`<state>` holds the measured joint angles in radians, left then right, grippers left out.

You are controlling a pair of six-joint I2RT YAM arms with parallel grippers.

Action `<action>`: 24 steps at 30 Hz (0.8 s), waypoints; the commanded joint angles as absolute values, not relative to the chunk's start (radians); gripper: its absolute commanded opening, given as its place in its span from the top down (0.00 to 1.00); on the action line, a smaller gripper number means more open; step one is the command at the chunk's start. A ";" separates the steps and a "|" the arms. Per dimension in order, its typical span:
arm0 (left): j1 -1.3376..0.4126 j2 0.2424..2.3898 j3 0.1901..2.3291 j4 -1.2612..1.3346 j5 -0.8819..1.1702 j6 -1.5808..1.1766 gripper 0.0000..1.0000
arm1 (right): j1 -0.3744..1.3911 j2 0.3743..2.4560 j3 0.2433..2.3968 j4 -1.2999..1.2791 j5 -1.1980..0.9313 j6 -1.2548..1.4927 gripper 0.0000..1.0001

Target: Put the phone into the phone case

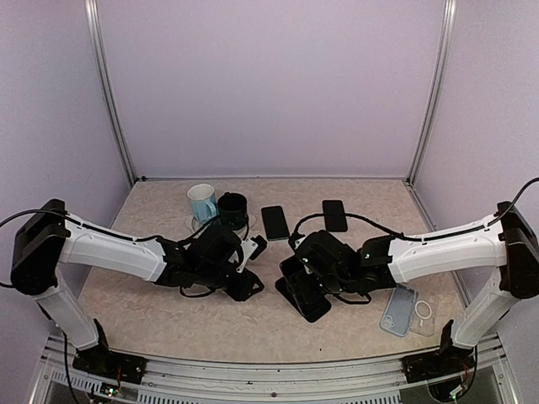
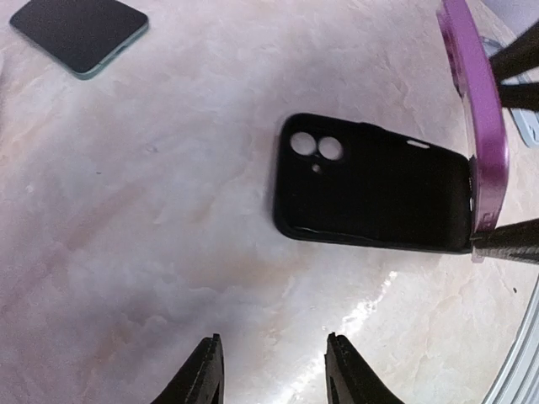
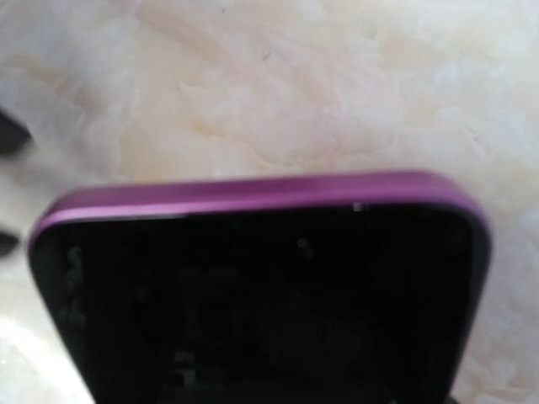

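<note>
A black phone case [image 2: 370, 194] lies open side up on the table, its camera holes towards the left; from above, the phone case [image 1: 305, 301] lies between the two arms. The purple phone [image 2: 484, 126] stands steeply on edge at the case's right end, held across its width by my right gripper [image 1: 296, 273], whose black fingers [image 2: 515, 61] show above and below it. The phone's dark screen [image 3: 261, 295] fills the right wrist view and hides the fingers. My left gripper [image 2: 274, 366] hovers open over bare table, short of the case, holding nothing.
Two more dark phones [image 1: 274, 221] [image 1: 334, 215] lie flat behind the grippers; one phone [image 2: 80, 34] has a green edge. A pale mug [image 1: 202, 202] and a black mug [image 1: 233, 208] stand at the back left. Two clear cases [image 1: 398, 310] [image 1: 424, 318] lie at the front right.
</note>
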<state>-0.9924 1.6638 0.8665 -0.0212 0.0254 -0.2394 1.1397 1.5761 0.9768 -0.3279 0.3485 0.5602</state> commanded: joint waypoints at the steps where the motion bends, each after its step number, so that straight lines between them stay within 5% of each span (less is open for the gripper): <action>1: -0.961 1.612 0.824 -0.008 0.005 -0.278 0.58 | 1.141 1.623 1.004 -0.281 0.341 0.574 0.59; 24: -0.962 1.640 0.829 0.019 0.026 -0.267 0.58 | 1.131 1.659 1.107 -0.486 0.359 0.569 0.59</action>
<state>-0.9600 1.6302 0.8253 0.0082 0.0223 -0.2726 1.1378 1.6699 1.1229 -0.4778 0.3603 0.5541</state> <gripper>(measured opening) 0.418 0.695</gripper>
